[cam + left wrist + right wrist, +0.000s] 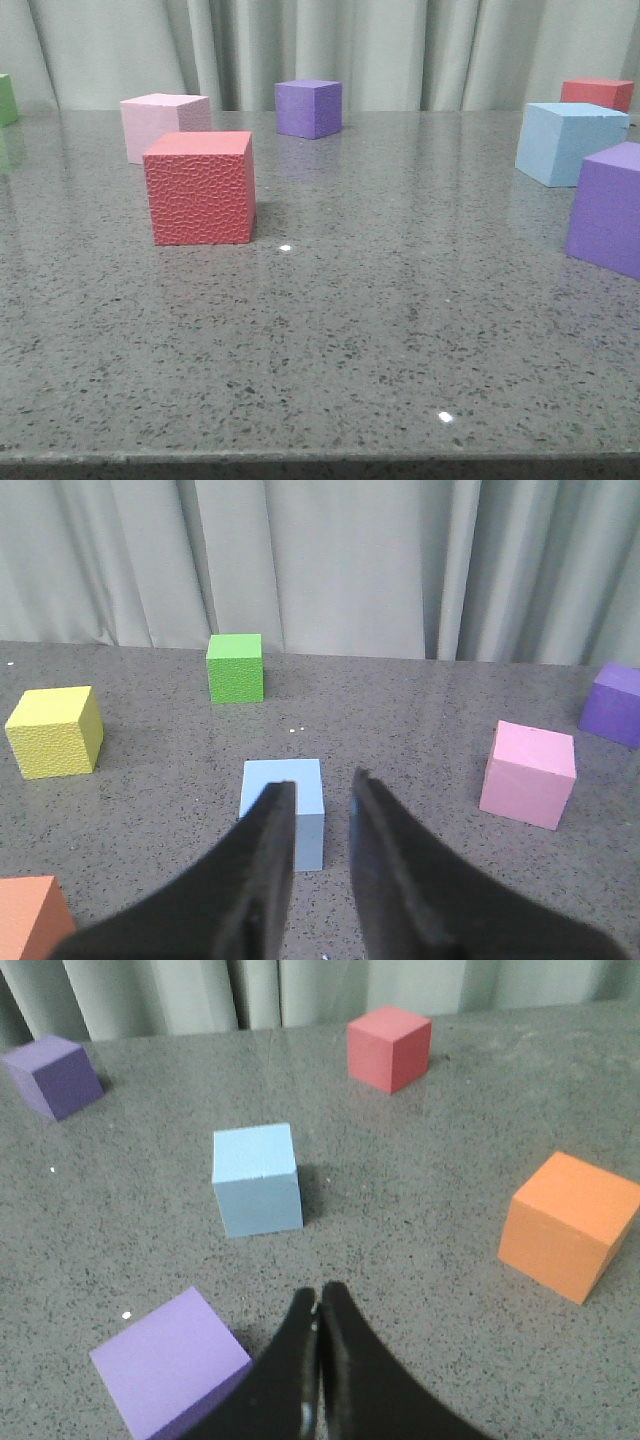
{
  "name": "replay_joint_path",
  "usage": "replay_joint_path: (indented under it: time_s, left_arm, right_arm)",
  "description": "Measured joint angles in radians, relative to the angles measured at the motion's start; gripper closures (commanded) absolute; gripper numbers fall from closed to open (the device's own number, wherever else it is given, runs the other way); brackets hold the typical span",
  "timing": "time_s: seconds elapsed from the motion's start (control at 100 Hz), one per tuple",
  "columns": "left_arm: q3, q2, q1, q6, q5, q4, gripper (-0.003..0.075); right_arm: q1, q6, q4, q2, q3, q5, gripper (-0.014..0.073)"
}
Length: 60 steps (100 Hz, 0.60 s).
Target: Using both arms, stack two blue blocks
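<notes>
Grippers hovering above table [330,330] | left gripper [322,790] parted in front of blue block [283,798] | right gripper [319,1312] pinched closed, grasping nothing, near second blue block [256,1178]

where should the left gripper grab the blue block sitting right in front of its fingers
Grip the blue block across its two upright side faces, coming in from the gripper's own side. It sits flat on the table, its near face roughly square to the left gripper, and the floor either side of it is bare. The fingers look spread narrower than the block, so they probably need opening first.
</notes>
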Motion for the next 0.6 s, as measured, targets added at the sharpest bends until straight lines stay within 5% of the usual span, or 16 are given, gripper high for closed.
replay_joint_path:
  time_s: [0.14,0.28,0.6]
  left_arm:
    - [-0.005,0.003,0.000,0.002,-0.006,0.000,0.0163]
    - [-0.007,0.003,0.000,0.002,-0.007,0.000,0.0108]
    - [-0.007,0.003,0.000,0.004,-0.008,-0.005,0.0109]
  right_arm:
    - [0.000,0.000,0.000,0.007,0.000,0.002,0.0207]
    - [0.000,-0.002,0.000,0.007,0.000,0.002,0.0004]
    - [0.000,-0.004,0.002,0.010,0.000,0.002,-0.0030]
